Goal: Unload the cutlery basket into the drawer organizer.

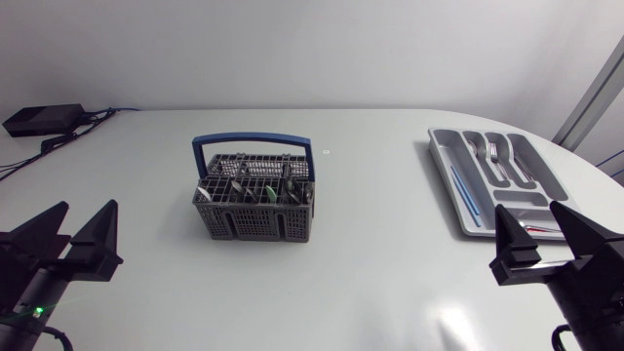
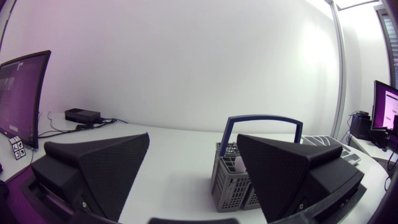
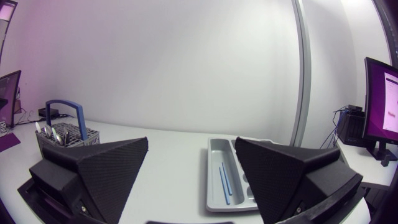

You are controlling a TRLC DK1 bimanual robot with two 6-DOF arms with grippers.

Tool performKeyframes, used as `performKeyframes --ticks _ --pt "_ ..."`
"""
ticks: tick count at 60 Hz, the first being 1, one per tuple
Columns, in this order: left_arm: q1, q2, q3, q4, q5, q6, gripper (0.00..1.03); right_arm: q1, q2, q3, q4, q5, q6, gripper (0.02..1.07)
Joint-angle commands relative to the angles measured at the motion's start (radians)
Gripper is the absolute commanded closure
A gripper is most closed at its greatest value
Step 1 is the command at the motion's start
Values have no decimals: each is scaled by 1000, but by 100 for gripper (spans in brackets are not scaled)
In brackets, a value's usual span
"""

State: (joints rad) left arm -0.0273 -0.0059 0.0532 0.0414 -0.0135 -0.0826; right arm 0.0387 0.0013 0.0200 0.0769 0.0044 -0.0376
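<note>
Cutlery (image 1: 258, 191) in basket (image 1: 255, 224) too small to identify; organizer (image 1: 446, 181) near end hidden behind right jaws.

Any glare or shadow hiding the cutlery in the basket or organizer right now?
Head view: only a faint shadow by the cutlery basket and a mild sheen on the table, clear of the drawer organizer. Left wrist view: the left gripper hides part of the basket. Right wrist view: the organizer is evenly lit, no glare.
</note>
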Motion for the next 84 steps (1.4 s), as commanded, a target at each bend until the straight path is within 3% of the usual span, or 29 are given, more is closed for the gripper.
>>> performKeyframes --ticks 1,20,37,50,65,84 --pt "7 4 53 -5 -8 -13 4 10 14 -3 29 6 -7 6" --pt "6 247 215 0 -8 -32 4 33 327 152 132 12 -10 6" --pt "-28 492 393 -57 -8 -68 4 142 618 317 133 43 -10 6" --pt "-29 681 520 -140 -6 -100 4 198 758 419 96 45 -4 6" --pt "-63 814 597 -242 -3 -149 4 267 918 551 -65 31 15 6" --pt "-77 951 689 -367 -2 -204 4 311 1022 594 -106 -12 36 6"
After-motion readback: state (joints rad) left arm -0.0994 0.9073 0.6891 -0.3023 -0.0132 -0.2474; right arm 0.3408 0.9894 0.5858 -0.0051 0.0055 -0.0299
